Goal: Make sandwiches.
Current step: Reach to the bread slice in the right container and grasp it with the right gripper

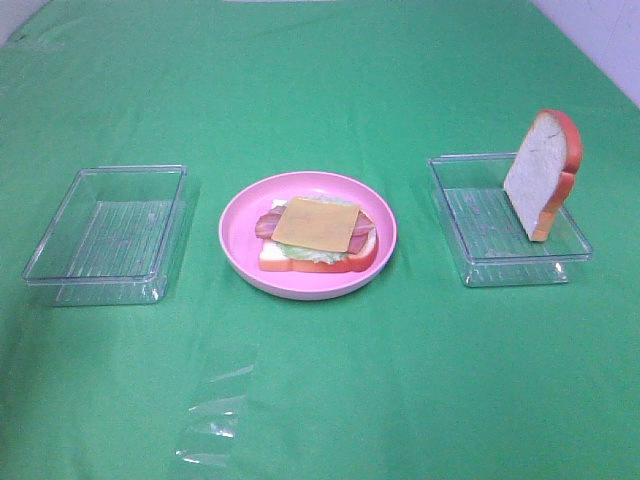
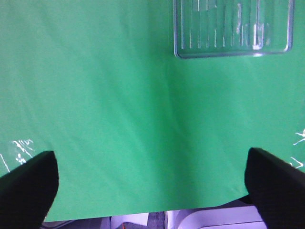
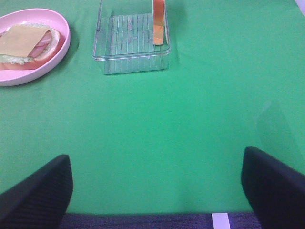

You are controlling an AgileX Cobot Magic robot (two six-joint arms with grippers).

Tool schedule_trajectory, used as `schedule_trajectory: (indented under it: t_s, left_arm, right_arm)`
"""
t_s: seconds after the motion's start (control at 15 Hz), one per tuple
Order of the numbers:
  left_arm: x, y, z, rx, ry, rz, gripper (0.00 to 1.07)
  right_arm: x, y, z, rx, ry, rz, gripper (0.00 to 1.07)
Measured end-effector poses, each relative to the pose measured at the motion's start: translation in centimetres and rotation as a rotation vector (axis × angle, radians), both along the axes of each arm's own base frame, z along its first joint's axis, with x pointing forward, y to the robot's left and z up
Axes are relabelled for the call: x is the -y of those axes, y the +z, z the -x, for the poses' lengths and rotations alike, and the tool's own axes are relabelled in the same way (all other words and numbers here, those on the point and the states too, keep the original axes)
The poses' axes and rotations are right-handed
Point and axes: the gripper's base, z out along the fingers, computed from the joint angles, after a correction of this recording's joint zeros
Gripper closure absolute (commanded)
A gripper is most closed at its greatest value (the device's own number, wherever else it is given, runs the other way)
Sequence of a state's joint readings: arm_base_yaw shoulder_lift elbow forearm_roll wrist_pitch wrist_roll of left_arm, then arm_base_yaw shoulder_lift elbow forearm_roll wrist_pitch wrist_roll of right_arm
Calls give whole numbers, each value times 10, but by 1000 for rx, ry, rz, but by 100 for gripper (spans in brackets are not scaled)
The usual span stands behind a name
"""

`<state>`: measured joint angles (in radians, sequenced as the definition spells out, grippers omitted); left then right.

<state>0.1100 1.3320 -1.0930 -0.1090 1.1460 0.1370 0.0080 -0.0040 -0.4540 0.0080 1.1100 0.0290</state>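
While the sandwich (image 1: 316,238) sits on the pink plate (image 1: 240,215) in the middle of the green cloth (image 1: 320,380), it has no top yet. It shows a bottom bread slice, lettuce, bacon strips and a yellow cheese square (image 1: 316,222) on top. The last bread slice (image 1: 541,172) stands up on its edge in the clear tray (image 1: 480,262) on the right, leaning against the tray's right side wall. Another clear tray (image 1: 100,268) on the left has nothing in it.

The left gripper (image 2: 152,183) is wide open and holds nothing. The right gripper (image 3: 157,183) is wide open too, with nothing in it. Both hang over bare cloth, well apart from the food.

I think the next job is to pick up the standing slice. It could tip over if a finger bumps it. The tray is light and could slide. The slice could also land crooked and push the cheese off.
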Motion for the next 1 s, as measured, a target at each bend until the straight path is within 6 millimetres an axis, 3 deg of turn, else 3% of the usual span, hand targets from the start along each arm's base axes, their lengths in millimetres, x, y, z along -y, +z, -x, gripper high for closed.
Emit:
schedule_trajectory:
  t_s: [0.07, 0.27, 0.33, 0.47, 0.67, 0.73, 1.0]
  left_arm:
    - [2, 3, 15, 30, -1, -4, 9]
    - [10, 15, 96, 221, -1, -26, 9]
    - [16, 13, 144, 345, -1, -38, 9]
    - [19, 9, 176, 451, -1, -49, 9]
    - [24, -14, 214, 570, -1, -63, 9]
    - [25, -22, 222, 594, -1, -65, 9]
    - [27, -22, 242, 729, 2, -78, 9]
  right_arm:
    - [0, 0, 0, 0, 0, 0, 15]
    - [0, 0, 0, 0, 0, 0, 15]
    - [0, 0, 0, 0, 0, 0, 15]
    - [0, 0, 0, 0, 0, 0, 15]
    - [0, 0, 0, 0, 0, 0, 15]
    - [0, 0, 0, 0, 0, 0, 15]
    - [0, 0, 0, 0, 0, 0, 15]
